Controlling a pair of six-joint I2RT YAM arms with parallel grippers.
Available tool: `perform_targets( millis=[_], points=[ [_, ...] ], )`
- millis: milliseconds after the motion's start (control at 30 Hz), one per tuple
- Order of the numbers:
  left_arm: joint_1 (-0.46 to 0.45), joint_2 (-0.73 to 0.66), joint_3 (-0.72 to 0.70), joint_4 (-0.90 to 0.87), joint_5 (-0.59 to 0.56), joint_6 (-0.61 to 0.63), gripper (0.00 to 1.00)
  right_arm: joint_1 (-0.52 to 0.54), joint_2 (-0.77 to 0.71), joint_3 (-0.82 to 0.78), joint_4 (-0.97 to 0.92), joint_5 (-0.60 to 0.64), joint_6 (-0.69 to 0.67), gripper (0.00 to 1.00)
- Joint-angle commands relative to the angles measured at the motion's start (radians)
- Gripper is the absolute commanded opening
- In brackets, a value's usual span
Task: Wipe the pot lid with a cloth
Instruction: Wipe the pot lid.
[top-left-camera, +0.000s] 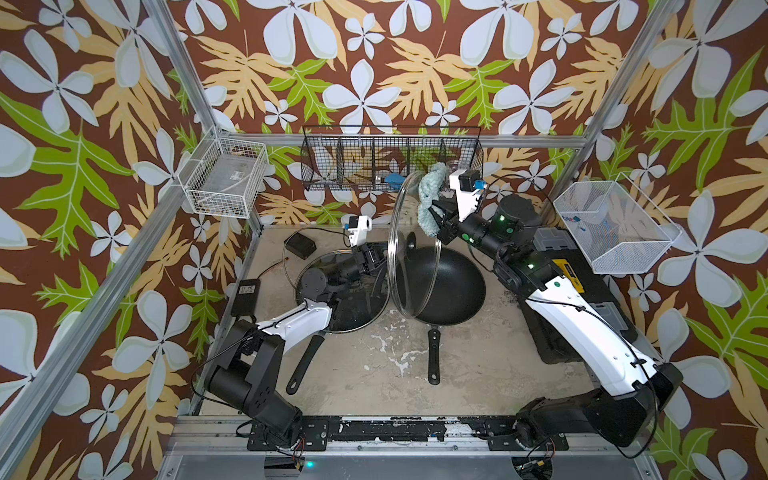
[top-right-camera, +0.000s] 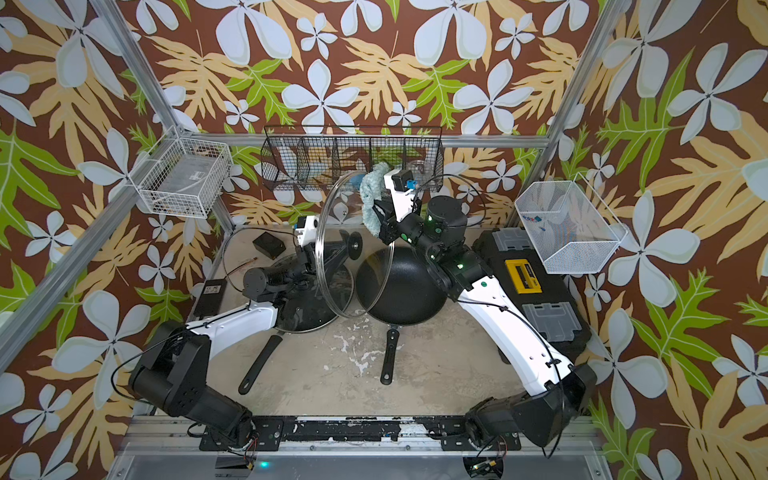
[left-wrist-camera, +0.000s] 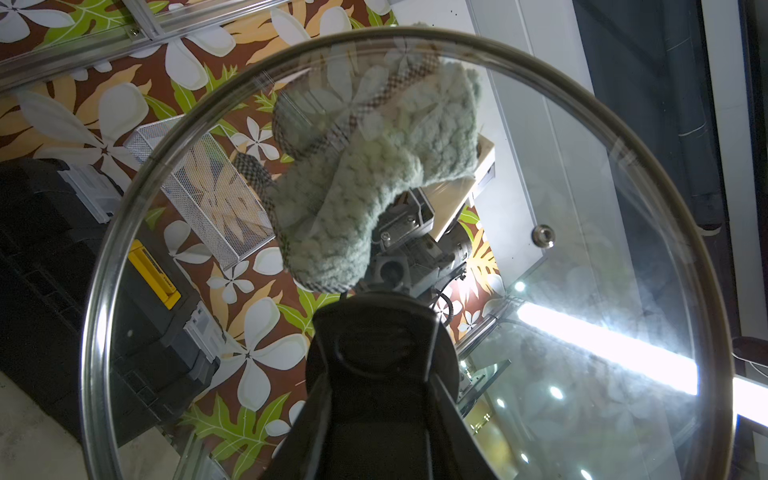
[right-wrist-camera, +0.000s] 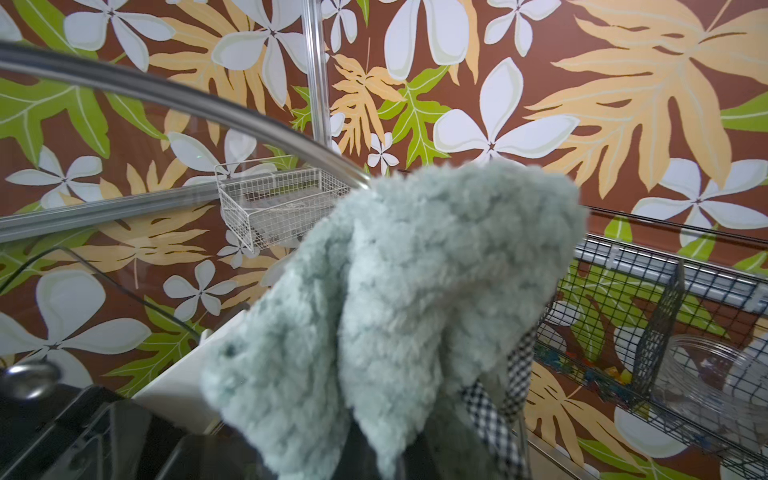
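Where the bench lies nearest, it is pale and scuffed, and two black pan handles point toward its near edge. The left handle belongs to a pan capped with glass, partly under the left arm. The right handle belongs to a wok at the middle, uncovered. An adapter lies at the bench's left edge. A black toolbox with a yellow latch fills the right side under the right arm.

Between pan and wok the lid, clear glass with a metal rim, is up off the bench. It stands on edge, one face to the left and one to the right. The left jaws reach in from the left and are closed on its black knob.

Farther back and higher, the right jaws are clamped on the cloth, a pale teal nubby rag with checked trim, bunched over them. The cloth lies against the lid's far upper part, on the face away from the knob. In the left wrist view it shows through the glass.

On the far wall hangs a black basket. A white basket hangs at far left and a mesh bin at far right.
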Motion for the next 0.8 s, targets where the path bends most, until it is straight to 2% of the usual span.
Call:
perform_targets(
  millis=[0, 333, 433, 500, 633, 767],
  points=[
    [0.000, -0.007, 0.015, 0.249, -0.031, 0.005, 0.00, 0.042, -0.043, -0.024, 0.016, -0.071, -0.031, 0.00],
    [0.004, 0.000, 0.014, 0.248, -0.030, 0.004, 0.00, 0.224, -0.242, -0.231, 0.036, -0.188, -0.113, 0.00],
    [0.004, 0.003, 0.017, 0.247, -0.030, 0.003, 0.00, 0.247, -0.254, -0.244, 0.006, -0.235, -0.144, 0.00],
    [0.004, 0.006, 0.018, 0.252, -0.030, -0.001, 0.00, 0.251, -0.253, -0.248, 0.002, -0.208, -0.159, 0.00],
    [0.004, 0.000, 0.008, 0.265, -0.027, -0.009, 0.00, 0.243, -0.228, -0.226, -0.012, -0.041, -0.194, 0.00],
    [0.005, -0.004, 0.010, 0.265, -0.025, -0.010, 0.00, 0.168, -0.199, -0.219, 0.025, -0.011, -0.164, 0.00]
  ],
)
